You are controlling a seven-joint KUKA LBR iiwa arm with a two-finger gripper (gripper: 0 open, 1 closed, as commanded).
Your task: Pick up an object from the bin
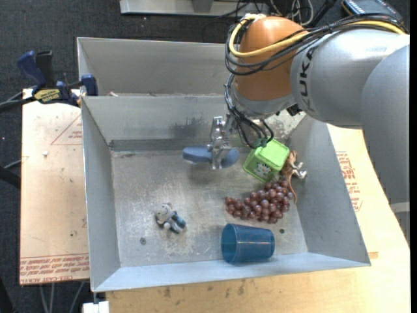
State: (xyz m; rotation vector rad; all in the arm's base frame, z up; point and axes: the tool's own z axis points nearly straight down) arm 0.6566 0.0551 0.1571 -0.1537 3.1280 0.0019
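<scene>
Item: pincer (217, 156), pinched across the middle of a slate-blue flat piece (198, 154), whose ends stick out either side; the faint shadow beneath suggests it hangs clear of the bin (130, 175) floor, toward the back wall.
Just right of pincer: green block (266, 160).
Nearer and right: plastic grape bunch (259, 204), blue cup (247, 243) on its side.
Nearer and left, well apart: small grey figure (169, 219).
</scene>
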